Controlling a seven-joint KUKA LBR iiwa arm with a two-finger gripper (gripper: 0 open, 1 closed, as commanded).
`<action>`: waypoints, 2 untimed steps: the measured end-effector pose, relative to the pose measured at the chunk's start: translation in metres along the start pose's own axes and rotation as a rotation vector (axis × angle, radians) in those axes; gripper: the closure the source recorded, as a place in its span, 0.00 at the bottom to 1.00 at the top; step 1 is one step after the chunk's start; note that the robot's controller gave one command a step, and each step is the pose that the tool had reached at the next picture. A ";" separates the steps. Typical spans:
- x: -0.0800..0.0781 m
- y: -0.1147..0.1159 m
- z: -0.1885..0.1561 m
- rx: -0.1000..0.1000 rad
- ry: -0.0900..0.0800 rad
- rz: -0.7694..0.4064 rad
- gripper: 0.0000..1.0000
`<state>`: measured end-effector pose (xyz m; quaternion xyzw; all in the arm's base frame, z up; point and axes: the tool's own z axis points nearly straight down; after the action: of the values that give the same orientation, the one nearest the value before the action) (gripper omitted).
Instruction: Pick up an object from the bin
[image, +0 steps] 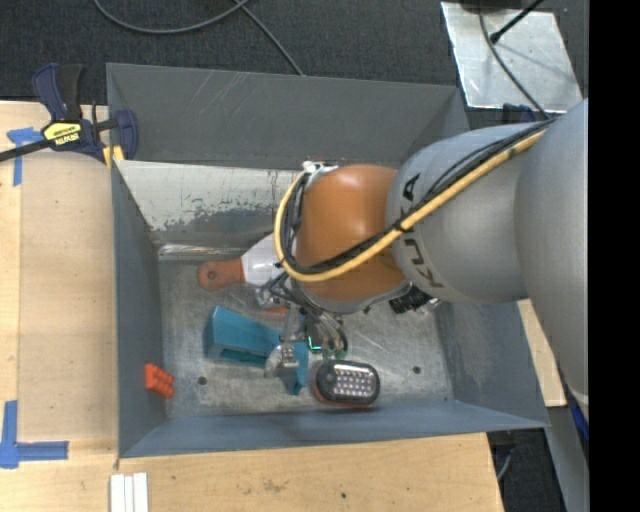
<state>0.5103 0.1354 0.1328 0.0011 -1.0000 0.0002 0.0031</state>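
Bin (132, 300), grey metal, sloping walls; the arm enters from 3 o'clock. Its orange wrist cover (340, 235) hangs over the floor's middle and hides whatever lies beneath.

The claw (300, 358) points straight down near the middle of the floor, low among the things. We judge the vertical pose suits a pick from above. We cannot tell whether the claw is released or clenched: the parts blur together here.

Nearest things:
- teal cup-like piece (235, 338), lying on its side at 8 o'clock. Its narrow teal end reaches under the claw, so we take it for the likelier target.
- dark oval thing with a dotted pale face (347, 383), face up, just beside the claw at 5 o'clock.

Farther off:
- brown handle (215, 273) at 10 o'clock, lying flat, with a white lump (258, 266) touching its inner end. We cannot tell whether they are one tool or two things.
- small orange block (157, 379) on the left slope at 8 o'clock, well apart; we think it slid there.

Count: one teal, one oval, one handle, one white lump, one block. Five visible.
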 end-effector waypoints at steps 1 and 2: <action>-0.002 0.000 -0.004 -0.001 -0.008 0.002 0.00; -0.020 0.002 0.057 -0.002 -0.007 -0.045 1.00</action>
<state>0.5301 0.1371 0.0761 0.0236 -0.9997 -0.0008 -0.0002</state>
